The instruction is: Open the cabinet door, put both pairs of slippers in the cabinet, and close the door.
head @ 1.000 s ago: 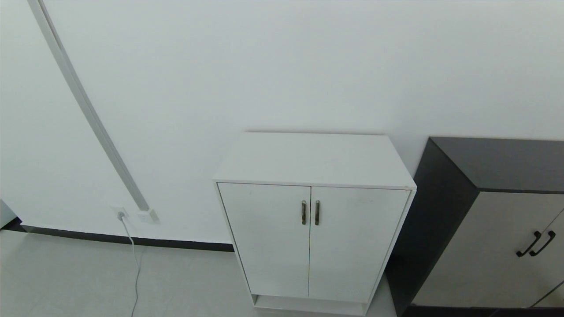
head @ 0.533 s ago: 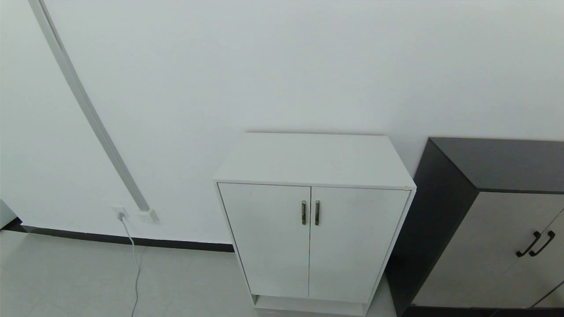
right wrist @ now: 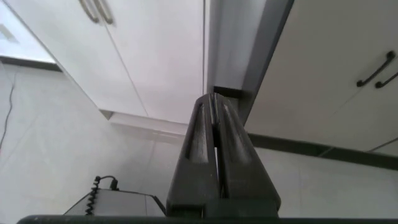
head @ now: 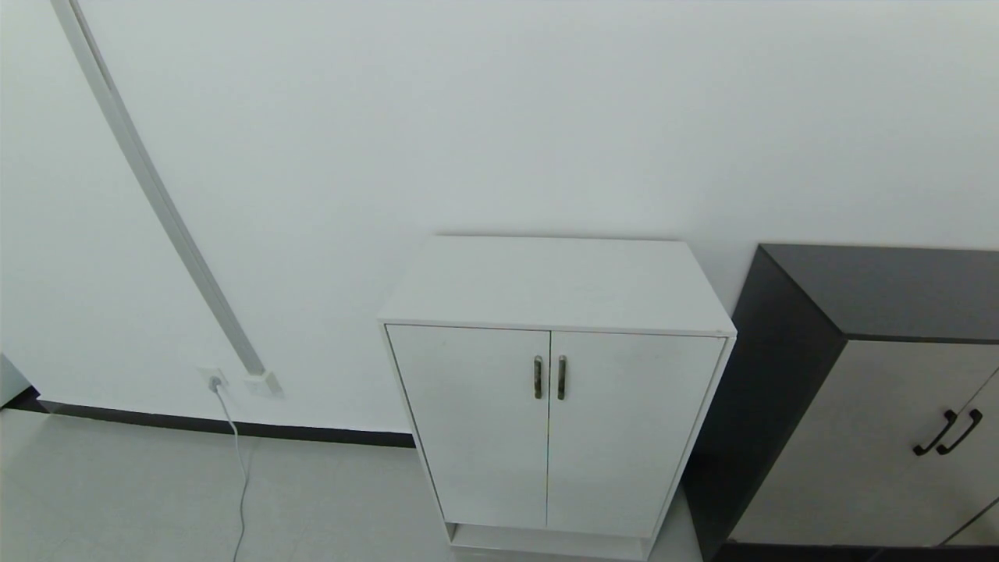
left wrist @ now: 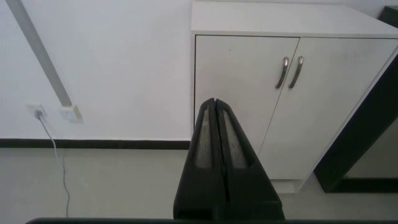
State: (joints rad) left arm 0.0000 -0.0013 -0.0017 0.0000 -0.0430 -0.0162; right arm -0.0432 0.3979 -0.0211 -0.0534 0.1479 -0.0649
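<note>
One white cabinet [head: 558, 285] stands on the floor [head: 117, 492] with its back against the far wall, roughly in the middle of the scene. It has two doors, a left door [head: 476, 425] and a right door [head: 624, 429], both closed and meeting at a centre seam. There are two upright metal handles, one per door, the left handle [head: 538, 377] and the right handle [head: 561, 377], just beside each other on either side of the seam. Below the doors runs an open gap at the foot.

One dark cabinet [head: 788, 351] stands immediately to the right, touching or almost touching the white one. It has pale doors and two dark curved handles [head: 936, 433] side by side.

To the left, one wall socket [head: 212, 381] carries one plug, and one grey cable [head: 240, 468] hangs from it to the floor. One pale trunking strip [head: 156, 195] runs up the wall from beside the socket. A dark baseboard [head: 234, 427] lines the foot of the wall.

The left gripper [left wrist: 215, 106] is on the near side of the white cabinet, well apart from it. Its two fingers [left wrist: 205, 143] are pressed flat together, holding and touching nothing.

The right gripper [right wrist: 214, 98] is low over the floor, pointing at the place where the two cabinets meet. Its two fingers [right wrist: 198, 137] are likewise closed against each other, with nothing between them.
</note>
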